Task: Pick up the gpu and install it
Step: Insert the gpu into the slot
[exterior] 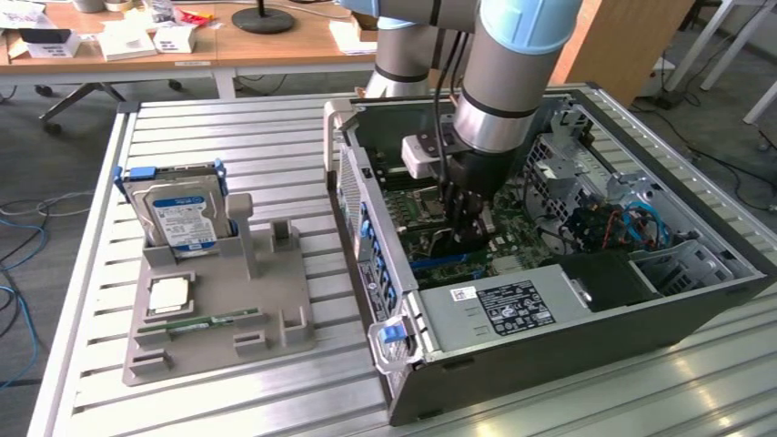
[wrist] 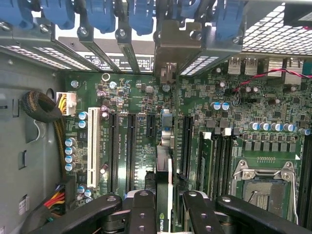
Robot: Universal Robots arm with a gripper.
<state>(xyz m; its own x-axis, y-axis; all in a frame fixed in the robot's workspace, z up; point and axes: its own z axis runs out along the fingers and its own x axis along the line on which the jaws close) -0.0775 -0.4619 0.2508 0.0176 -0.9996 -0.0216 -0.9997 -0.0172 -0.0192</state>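
My gripper (exterior: pixel 463 221) reaches down into the open computer case (exterior: pixel 680 305), held over the green motherboard (exterior: pixel 425 214). Its black fingers (wrist: pixel 141 207) are shut on the gpu (wrist: pixel 164 168), a thin dark card seen edge-on with a green logo near the grip. The card runs along the motherboard (wrist: pixel 131 92) between the long black expansion slots (wrist: pixel 130 146), and its silver end bracket (wrist: pixel 173 41) sits among the rear slot openings of the case. Whether the card's edge is seated in a slot is hidden under the card. In the exterior view the gpu (exterior: pixel 452 248) shows as a dark shape under the fingers.
A grey power supply (exterior: pixel 510 305) lies just in front of the gripper, and drive cages with blue cables (exterior: pixel 625 218) stand toward the exterior view's right. Outside the case, a grey fixture (exterior: pixel 218 314) holds a hard drive (exterior: pixel 182 214) and a green memory stick (exterior: pixel 206 320). Blue slot latches (wrist: pixel 100 17) line the case's rear.
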